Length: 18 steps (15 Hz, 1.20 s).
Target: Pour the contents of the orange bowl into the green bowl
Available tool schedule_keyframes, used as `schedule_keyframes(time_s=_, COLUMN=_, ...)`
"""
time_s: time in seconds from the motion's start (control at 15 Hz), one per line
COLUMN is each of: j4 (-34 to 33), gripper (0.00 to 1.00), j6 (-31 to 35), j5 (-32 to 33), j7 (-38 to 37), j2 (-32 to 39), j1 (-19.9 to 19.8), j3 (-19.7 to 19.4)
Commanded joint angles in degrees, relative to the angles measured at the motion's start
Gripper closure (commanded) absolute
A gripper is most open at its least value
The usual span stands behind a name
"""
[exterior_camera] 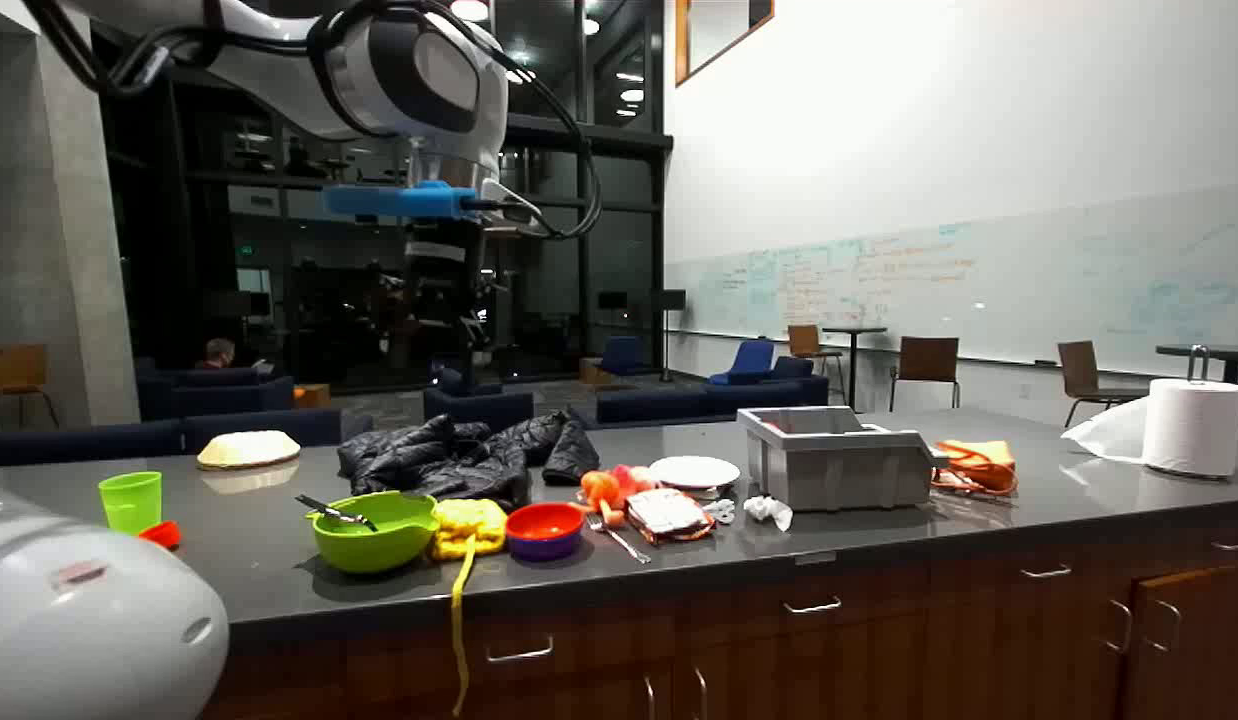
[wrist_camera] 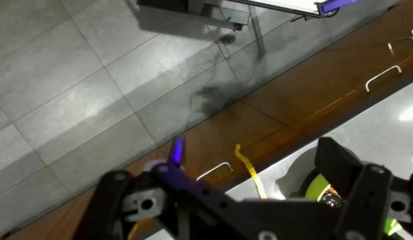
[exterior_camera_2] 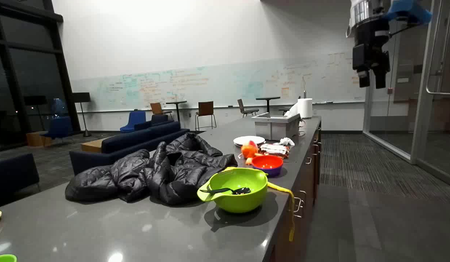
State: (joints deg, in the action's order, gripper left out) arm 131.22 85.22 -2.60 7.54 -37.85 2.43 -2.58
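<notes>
Orange bowl sits upright on the grey counter, near its front edge, purple showing below the rim. Yellow bundle lies between it and the green bowl; a spoon rests in the latter, handle over the rim. Gripper hangs well above counter level; in the wrist view its fingers stand wide apart.

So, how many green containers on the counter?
2: green bowl, beside the yellow bundle; green cup, near the small orange piece. Others could hide under the black jacket or in the grey bin.
</notes>
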Motion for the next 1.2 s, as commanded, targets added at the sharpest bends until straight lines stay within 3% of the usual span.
schedule_keyframes(time_s=0.0, j4=-0.20, gripper=0.00, j6=-0.13, j5=-0.12, j7=0.13, j2=0.06, j1=-0.32, j3=0.24)
schedule_keyframes(time_s=0.73, j4=1.79, gripper=0.00, j6=1.14, j5=1.38, j7=1.32, j2=-0.82, j1=-0.28, j3=0.21)
schedule_keyframes(time_s=0.87, j4=5.14, gripper=0.00, j6=7.36, j5=0.10, j7=4.36, j2=-1.61, j1=0.50, j3=-0.94)
schedule_keyframes(time_s=1.13, j4=13.04, gripper=0.00, j6=26.97, j5=-6.26, j7=8.09, j2=-0.99, j1=1.34, j3=-2.67)
